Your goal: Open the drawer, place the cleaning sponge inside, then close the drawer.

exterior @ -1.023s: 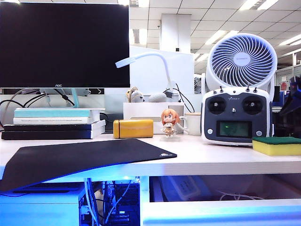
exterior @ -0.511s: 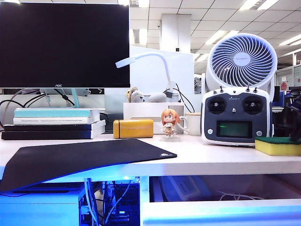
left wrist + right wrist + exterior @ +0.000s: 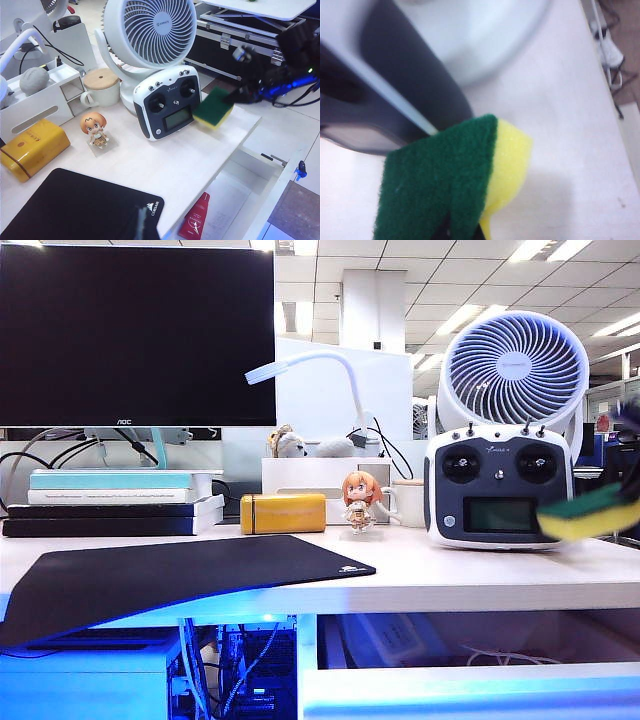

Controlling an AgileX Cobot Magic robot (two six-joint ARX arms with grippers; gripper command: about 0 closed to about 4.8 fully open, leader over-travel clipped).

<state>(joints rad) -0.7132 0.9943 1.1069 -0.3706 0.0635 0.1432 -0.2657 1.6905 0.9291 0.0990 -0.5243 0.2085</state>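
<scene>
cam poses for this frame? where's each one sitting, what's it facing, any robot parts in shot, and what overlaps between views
Exterior: low in front of the desk, level, facing the monitor, fan and open drawer; the right gripper is a dark blur at the right edge with the tilted cleaning sponge.
Left wrist: high, looking down across the desk; the left gripper is barely visible, the right gripper holds the sponge.
Right wrist: close above the sponge, remote controller behind.
Shared: sponge and controller in all three.

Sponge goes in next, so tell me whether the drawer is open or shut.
Open. The drawer stands pulled out below the desk edge, its inside showing in the left wrist view. The right claw holds the cleaning sponge above the desk.
</scene>
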